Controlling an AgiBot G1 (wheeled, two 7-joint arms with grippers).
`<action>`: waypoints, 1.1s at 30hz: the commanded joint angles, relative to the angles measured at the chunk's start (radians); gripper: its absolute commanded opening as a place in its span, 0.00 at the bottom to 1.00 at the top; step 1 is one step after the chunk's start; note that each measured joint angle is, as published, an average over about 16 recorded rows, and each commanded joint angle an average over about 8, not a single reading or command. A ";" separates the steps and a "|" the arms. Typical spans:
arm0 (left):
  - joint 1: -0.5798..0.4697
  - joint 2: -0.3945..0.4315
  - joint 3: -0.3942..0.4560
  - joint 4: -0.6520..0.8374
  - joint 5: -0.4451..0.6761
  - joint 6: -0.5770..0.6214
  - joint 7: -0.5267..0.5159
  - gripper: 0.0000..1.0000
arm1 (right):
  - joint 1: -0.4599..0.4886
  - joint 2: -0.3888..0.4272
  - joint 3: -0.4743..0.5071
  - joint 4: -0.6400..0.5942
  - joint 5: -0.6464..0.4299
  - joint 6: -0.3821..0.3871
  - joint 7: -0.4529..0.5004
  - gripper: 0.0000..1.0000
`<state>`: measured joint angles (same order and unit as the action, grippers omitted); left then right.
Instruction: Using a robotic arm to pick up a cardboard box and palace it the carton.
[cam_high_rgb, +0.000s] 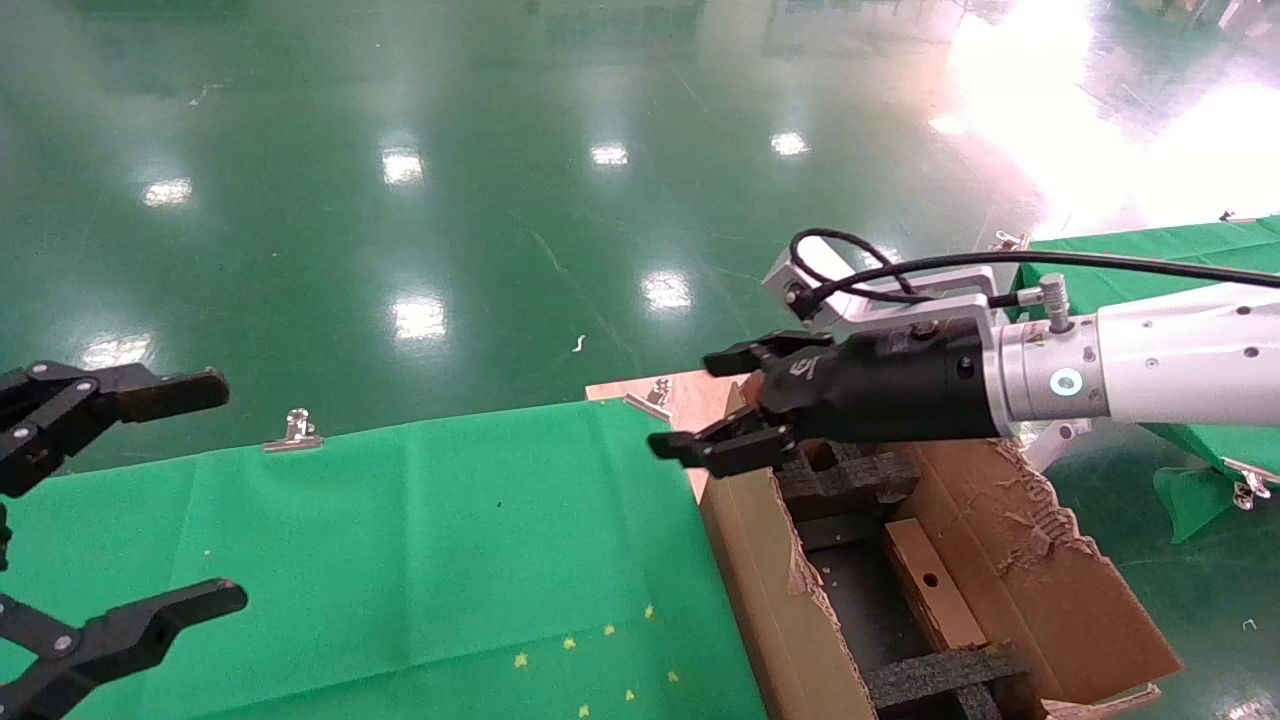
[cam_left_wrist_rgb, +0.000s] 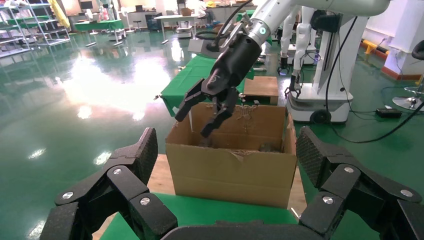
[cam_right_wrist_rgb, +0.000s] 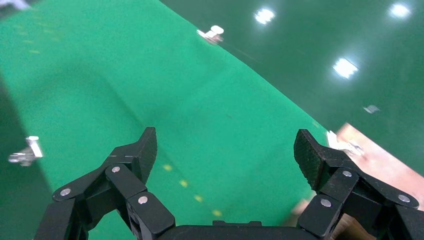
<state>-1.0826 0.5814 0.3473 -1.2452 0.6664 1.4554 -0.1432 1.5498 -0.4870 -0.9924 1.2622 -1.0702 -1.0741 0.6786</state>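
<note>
- The floor (cam_high_rgb: 420, 200) is shiny dark green, and bright lights shine back off it.
- A bright green cloth (cam_high_rgb: 400, 560) covers the table, with silver clips (cam_high_rgb: 293, 432) holding its edge. The head view shows two clips on this table. Small yellow marks dot the cloth near the front.
- A second green-covered table (cam_high_rgb: 1150, 245) stands farther back on the right side.
- In the left wrist view the room has shelves (cam_left_wrist_rgb: 25, 25), more tables and another white robot (cam_left_wrist_rgb: 320, 65) behind.
- There is one carton (cam_high_rgb: 760, 600). It is big and brown with torn, ragged flaps, and it sits just beside the table's right end. Black foam pieces (cam_high_rgb: 930, 680) lie inside it.
- There is one cardboard box (cam_high_rgb: 925, 585). It is slim, flat and brown with a small round hole, and it lies inside the carton between the foam pieces.
- There are two arms. The robotic arm (cam_high_rgb: 1180, 365) is white and shiny with a green-lit ring. Its right gripper (cam_high_rgb: 715, 405) hangs over the carton's far end, with fingers spread wide and holding nothing.
- The left gripper (cam_high_rgb: 215, 490) is all black. It hangs over the left end of the table, spread wide and holding nothing.
</note>
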 joint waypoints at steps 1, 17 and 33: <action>0.000 0.000 0.000 0.000 0.000 0.000 0.000 1.00 | -0.030 -0.008 0.045 0.001 0.022 -0.027 -0.031 1.00; 0.000 0.000 0.000 0.000 0.000 0.000 0.000 1.00 | -0.271 -0.071 0.407 0.013 0.194 -0.240 -0.280 1.00; 0.000 0.000 0.000 0.000 0.000 0.000 0.000 1.00 | -0.485 -0.126 0.729 0.022 0.347 -0.430 -0.496 1.00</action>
<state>-1.0826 0.5813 0.3474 -1.2450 0.6661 1.4553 -0.1432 1.0768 -0.6106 -0.2819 1.2840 -0.7314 -1.4933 0.1952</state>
